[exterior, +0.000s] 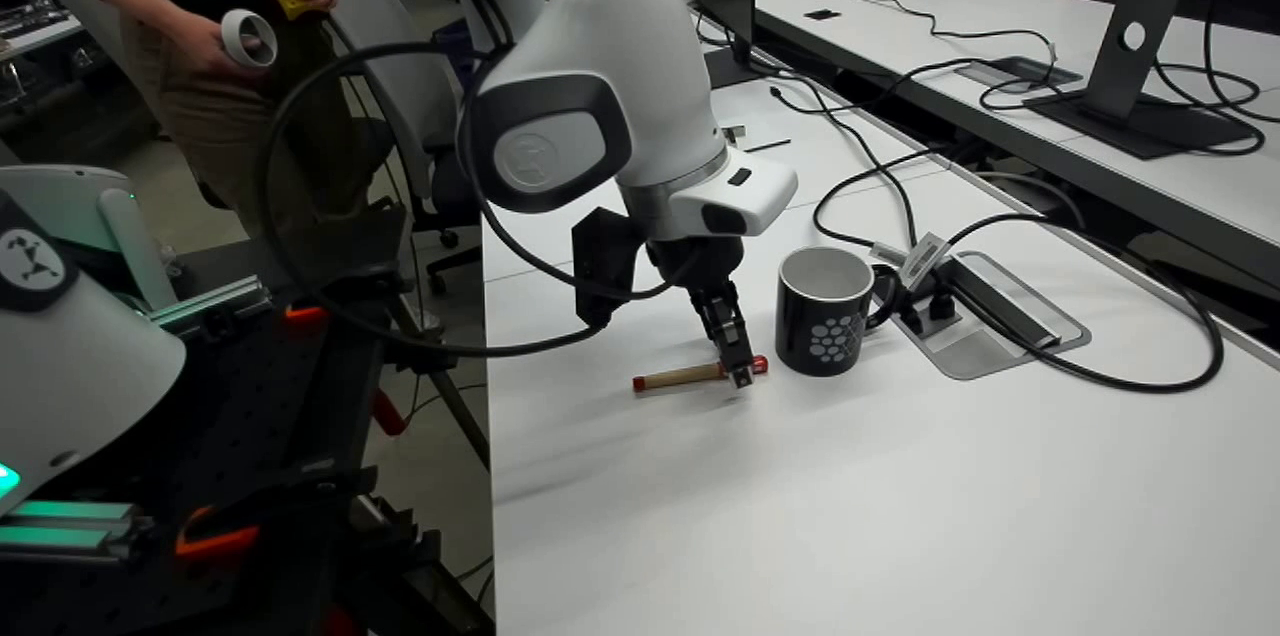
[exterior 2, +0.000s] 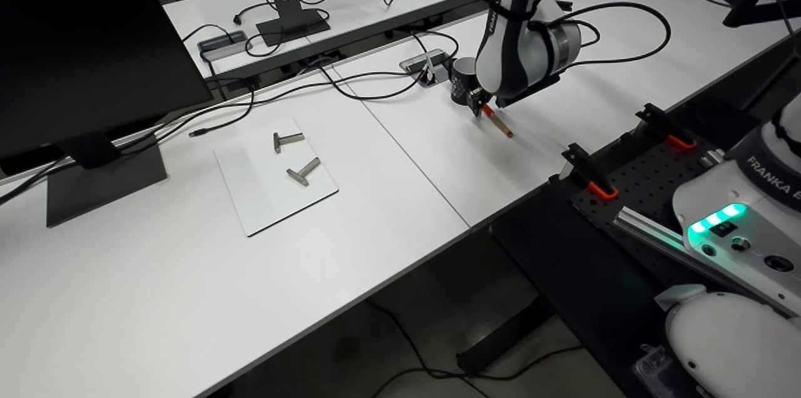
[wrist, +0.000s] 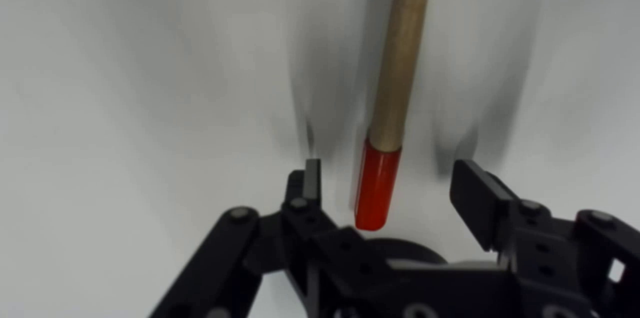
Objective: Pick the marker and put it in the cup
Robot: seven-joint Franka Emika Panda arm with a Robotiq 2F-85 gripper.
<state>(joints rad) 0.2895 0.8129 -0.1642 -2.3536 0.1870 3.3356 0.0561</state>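
Marker (wrist: 394, 93), flat on desk (exterior: 700, 496) between parted jaws of pincer (wrist: 387, 180), not gripped; risk: off-centre hold near 1 end may let it pivot and strike nearby cup (exterior: 822, 321)

Gaps flanking the marker (wrist: 400, 58) inside the pincer (wrist: 387, 180), cup (exterior: 826, 321) just past one end, cables (exterior: 1150, 387) beside the cup

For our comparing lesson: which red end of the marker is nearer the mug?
The long red cap, straddled by the open gripper; the shorter red end points away.
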